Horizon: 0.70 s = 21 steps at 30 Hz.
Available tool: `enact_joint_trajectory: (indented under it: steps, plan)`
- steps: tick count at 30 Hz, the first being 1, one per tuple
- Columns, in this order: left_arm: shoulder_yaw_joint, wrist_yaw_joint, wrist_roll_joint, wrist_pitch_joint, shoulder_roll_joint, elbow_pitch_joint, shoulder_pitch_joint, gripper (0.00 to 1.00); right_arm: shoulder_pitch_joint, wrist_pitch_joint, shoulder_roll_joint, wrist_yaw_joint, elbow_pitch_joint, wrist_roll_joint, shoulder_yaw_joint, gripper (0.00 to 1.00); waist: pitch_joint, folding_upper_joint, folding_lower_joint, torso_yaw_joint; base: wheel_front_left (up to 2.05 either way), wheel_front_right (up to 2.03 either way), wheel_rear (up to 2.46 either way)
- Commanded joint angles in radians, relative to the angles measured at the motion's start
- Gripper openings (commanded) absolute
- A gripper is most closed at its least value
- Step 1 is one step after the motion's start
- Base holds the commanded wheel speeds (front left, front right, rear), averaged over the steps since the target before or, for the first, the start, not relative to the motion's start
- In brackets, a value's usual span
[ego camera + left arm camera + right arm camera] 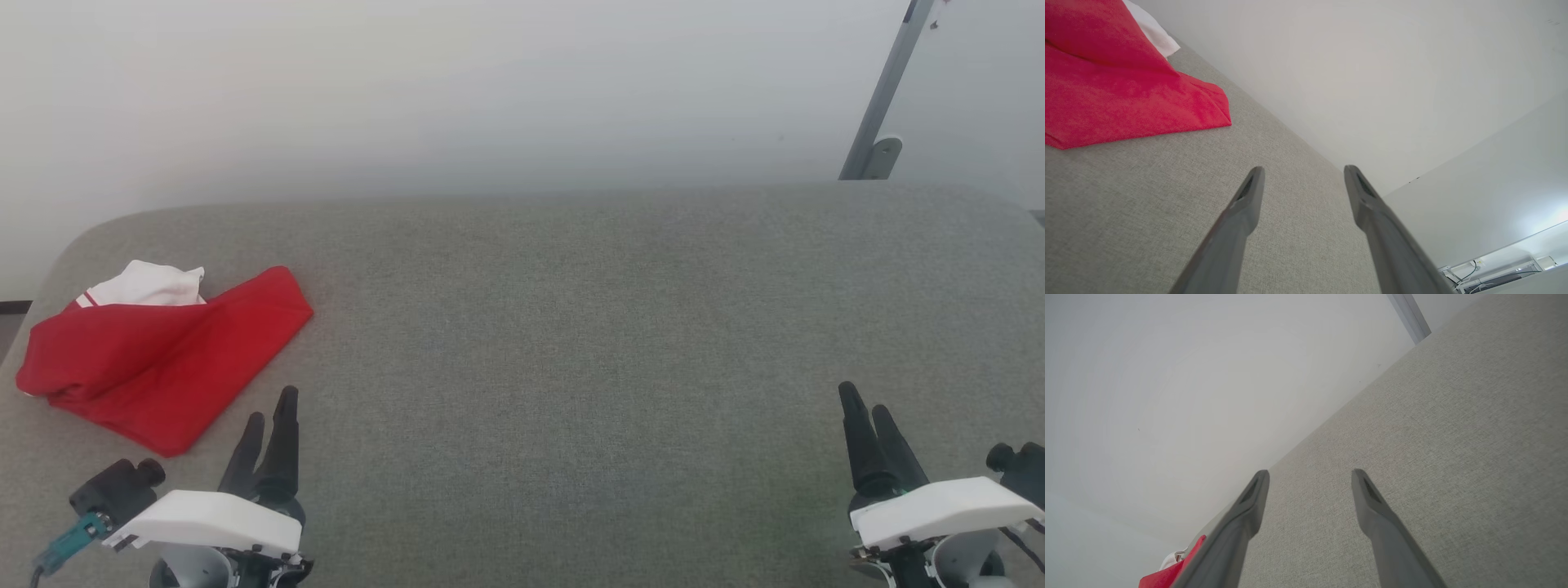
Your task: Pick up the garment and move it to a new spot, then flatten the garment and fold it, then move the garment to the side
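Observation:
The garment (163, 359) lies bunched in a loose fold at the far left of the grey fabric surface (571, 327), red with a white sleeve poking out at its back; its lettering is hidden. My left gripper (271, 406) hovers open just right of the garment's near corner, apart from it. In the left wrist view the garment (1118, 90) lies up and left of the open left gripper (1302, 171). My right gripper (864, 400) stands open at the lower right over bare fabric. The right wrist view shows the right gripper (1310, 473) open and a red corner of the garment (1167, 573) far off.
The grey surface has rounded far corners and ends at a pale wall (490, 98). A grey metal post with a bracket (882, 106) rises behind the back right corner. The surface's left edge runs close beside the garment.

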Motion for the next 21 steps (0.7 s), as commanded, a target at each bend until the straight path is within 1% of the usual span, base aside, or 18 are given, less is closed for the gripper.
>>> enact_joint_trajectory:
  steps: [1, 10, 12, 21]
  plan:
    - [0.01, -0.012, 0.042, -0.012, 0.005, -0.016, -0.009, 1.0, -0.001, -0.013, -0.006, 0.0, -0.017, -0.034, 0.0, 1.0, 0.0, 0.0, 0.0, 0.0, 0.0, 0.0, 0.0]
    - [0.047, -0.046, 0.167, -0.04, -0.005, -0.011, -0.007, 1.0, 0.009, -0.041, -0.011, 0.0, -0.027, -0.139, -0.006, 1.0, -0.003, 0.0, 0.0, -0.001, 0.0, 0.0, 0.0]
    - [0.05, -0.049, 0.177, -0.043, -0.007, -0.011, -0.007, 1.0, 0.009, -0.043, -0.011, 0.0, -0.028, -0.15, -0.007, 1.0, -0.003, 0.0, 0.0, -0.001, 0.0, 0.0, 0.0]
    - [0.064, -0.061, 0.286, -0.069, -0.01, -0.005, -0.006, 1.0, 0.019, -0.068, -0.016, 0.0, -0.041, -0.243, -0.015, 1.0, -0.006, 0.0, 0.0, -0.004, 0.0, 0.0, 0.0]
